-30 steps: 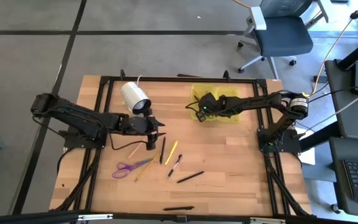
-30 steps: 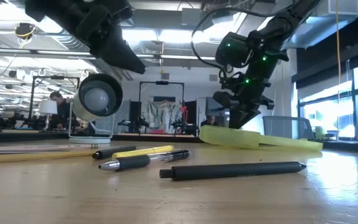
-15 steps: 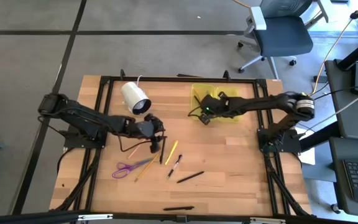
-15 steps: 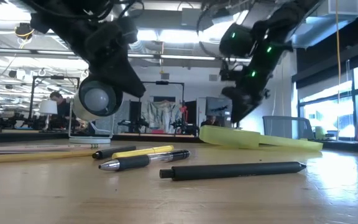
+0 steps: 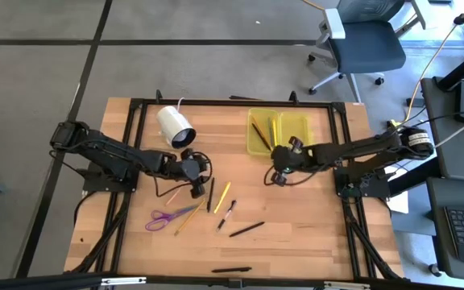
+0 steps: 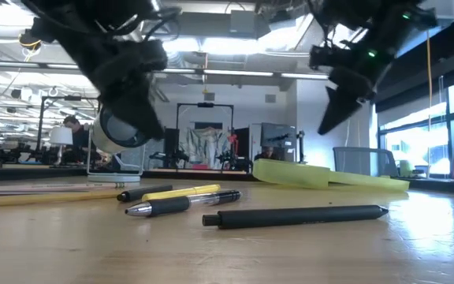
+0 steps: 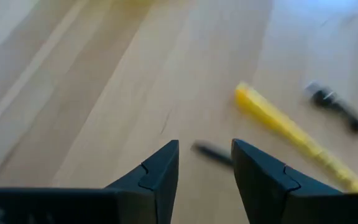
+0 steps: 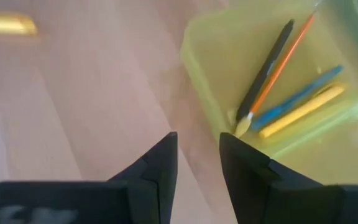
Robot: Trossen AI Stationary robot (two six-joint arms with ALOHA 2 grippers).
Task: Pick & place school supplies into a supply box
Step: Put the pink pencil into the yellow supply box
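Observation:
The supply box [image 5: 279, 133], a yellow-green tray, lies open at the table's far right. In it lie black, orange, blue and yellow pencils [image 8: 278, 81]. My right gripper [image 5: 277, 177] hangs open over bare wood just near of the box [image 8: 229, 56], holding nothing. Loose supplies lie flat mid-table: a black pen [image 5: 210, 193], a yellow pen [image 5: 222, 196], a silver-black pen [image 5: 227, 214], purple scissors [image 5: 163, 217] and another black pen [image 5: 246, 229]. My left gripper [image 5: 197, 189] slants down, open, above the black pen's end [image 7: 213, 154], which shows between its fingers [image 7: 205, 163].
A white cylinder [image 5: 176, 126] with a cable lies at the far left, close behind my left arm. One more black pen [image 5: 232, 269] lies by the near edge. A black frame [image 5: 135, 105] runs round the table. Bare wood lies between the loose pens and the box.
My right gripper has left the spot over the box, rising and swinging toward the table's near side, and the box's contents now show. My left gripper has sunk toward the black pen and rolled a little.

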